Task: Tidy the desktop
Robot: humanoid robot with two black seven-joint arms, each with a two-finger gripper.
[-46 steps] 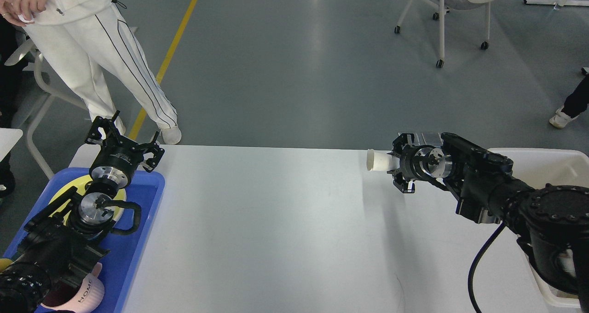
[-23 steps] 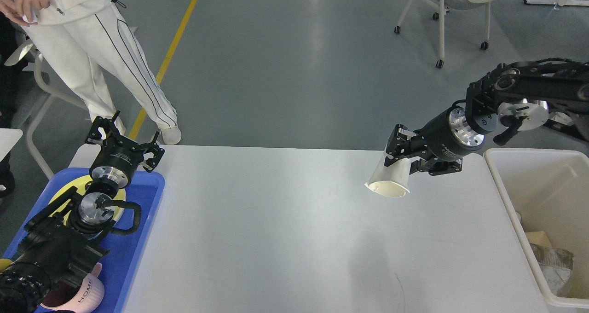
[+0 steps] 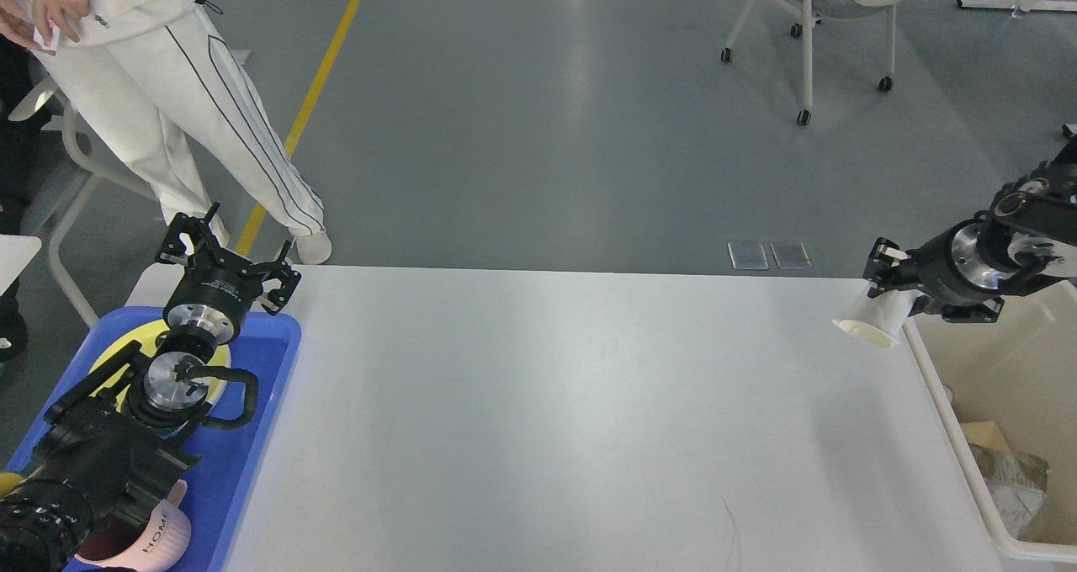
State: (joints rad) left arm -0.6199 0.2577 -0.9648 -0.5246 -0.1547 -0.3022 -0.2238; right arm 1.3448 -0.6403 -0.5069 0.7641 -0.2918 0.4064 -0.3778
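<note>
Right tool (image 3: 885,296) grasps your paper cup (image 3: 873,320), tilted mouth-down beside the cream bin (image 3: 942,391), likely for dumping; left tool (image 3: 225,256) hangs released over the bench (image 3: 547,404) edge.

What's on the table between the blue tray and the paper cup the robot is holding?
Nothing. In the head view, the desktop is bare white from the blue tray across to the paper cup in the right gripper.

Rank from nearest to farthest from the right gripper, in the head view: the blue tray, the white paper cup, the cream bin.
1. White paper cup: held in the right gripper.
2. Cream bin: just below and right of it, at the desktop's right edge.
3. Blue tray: far left, under the left gripper.
</note>
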